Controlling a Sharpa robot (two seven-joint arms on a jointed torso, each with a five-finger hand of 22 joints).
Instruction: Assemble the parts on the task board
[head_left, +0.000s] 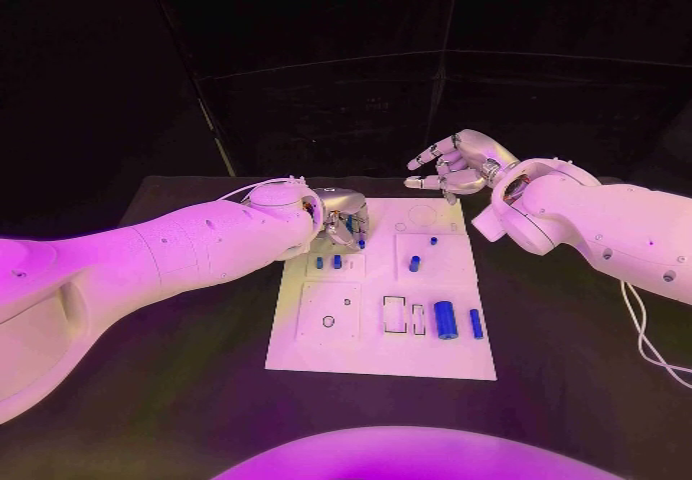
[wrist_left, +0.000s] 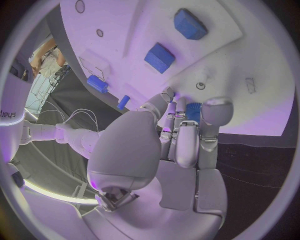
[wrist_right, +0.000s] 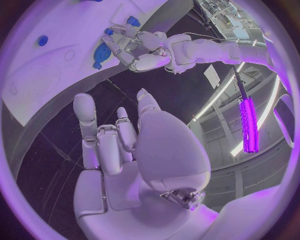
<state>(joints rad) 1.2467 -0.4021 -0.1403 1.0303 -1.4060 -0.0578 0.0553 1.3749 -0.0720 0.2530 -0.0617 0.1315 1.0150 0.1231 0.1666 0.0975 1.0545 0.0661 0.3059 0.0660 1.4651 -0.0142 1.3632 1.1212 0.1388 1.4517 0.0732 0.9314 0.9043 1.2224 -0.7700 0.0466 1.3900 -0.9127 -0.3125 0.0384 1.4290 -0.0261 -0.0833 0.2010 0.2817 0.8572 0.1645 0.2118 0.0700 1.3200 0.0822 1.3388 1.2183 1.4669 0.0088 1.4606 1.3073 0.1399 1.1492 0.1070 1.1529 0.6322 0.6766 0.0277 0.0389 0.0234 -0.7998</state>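
The robot's left hand (head_left: 340, 218) is working at the far left part of the white task board (head_left: 378, 360), its fingers (wrist_left: 215, 112) bending down onto a small blue part (wrist_left: 194, 111) there; whether they are gripping the piece or merely touching it cannot be told. The hand is probably placed so to seat or lift that piece. The right hand (head_left: 459, 162) is hovering above the board's far edge, fingers spread and holding nothing, apparently keeping clear while the left one works. Other blue parts are waiting on the board: a large blue cylinder (head_left: 446, 319) and a slimmer blue pin (head_left: 476, 322) are lying side by side near the right edge beside a rectangular slot (head_left: 394, 313), with smaller blue pegs (head_left: 414, 264) standing farther back. The board is lying flat on the black tabletop (head_left: 173, 380), and much of the assembly looks undone.
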